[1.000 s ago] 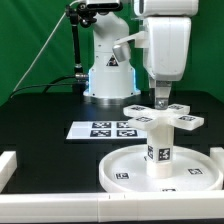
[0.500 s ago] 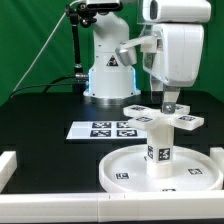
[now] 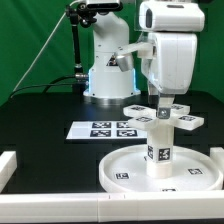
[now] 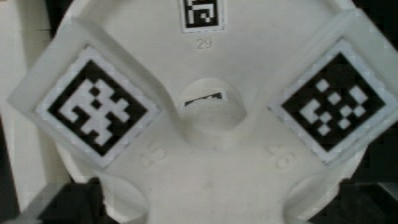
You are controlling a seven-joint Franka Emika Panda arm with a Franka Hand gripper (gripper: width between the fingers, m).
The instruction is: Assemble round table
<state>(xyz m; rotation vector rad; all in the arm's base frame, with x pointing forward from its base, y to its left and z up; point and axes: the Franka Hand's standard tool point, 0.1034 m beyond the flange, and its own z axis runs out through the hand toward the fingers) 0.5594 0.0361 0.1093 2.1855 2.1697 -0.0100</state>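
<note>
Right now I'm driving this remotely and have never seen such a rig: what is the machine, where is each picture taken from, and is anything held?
The machine is a single white robot arm; its gripper hangs straight down. One picture comes from a camera off the arm that sees the whole scene. The other comes from a camera on the wrist, looking down past the fingers.

On the black table lies a large rimmed round disc. A thick short square post stands upright on it, and a small cross-shaped piece sits on top of the post. The wrist view shows that cross piece close up, filling the frame. To the exterior view's left lies the flat marker board, no furniture part.

The gripper is right at the cross piece's centre. Whether it is clamped, I cannot tell.
</note>
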